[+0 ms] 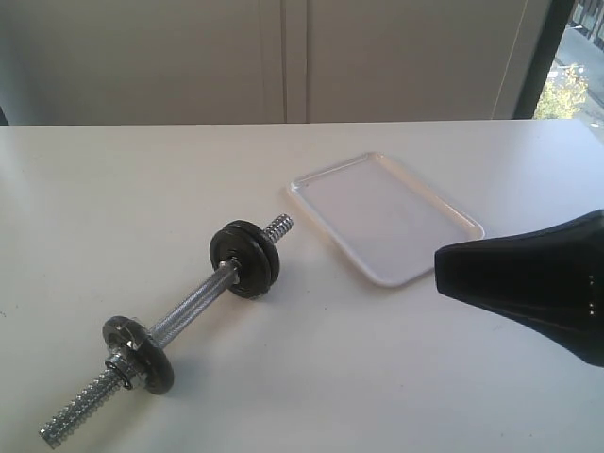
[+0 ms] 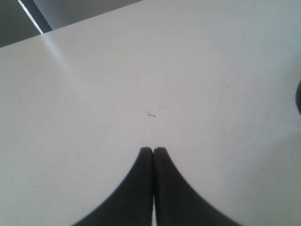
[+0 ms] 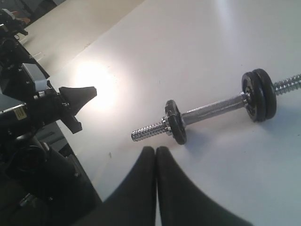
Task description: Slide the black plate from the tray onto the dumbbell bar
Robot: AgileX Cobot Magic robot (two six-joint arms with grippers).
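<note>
Right gripper point(image 1: 440, 269), nearest the lens, is pressed shut and empty. So is the left gripper point(image 2: 154, 149), over bare table point(image 2: 211, 70). Ahead of the right fingers point(image 3: 146, 162) lies the dumbbell bar point(image 1: 189, 305), with the black plate point(image 1: 270, 257) apparently already on it, against a neighbouring disc point(image 1: 236, 253). The tray point(image 1: 453, 222), just beyond the fingertips, holds nothing. The task looks complete, and the next move is only to back away. Which of the two discs is the glossy plate is hard to tell.
</note>
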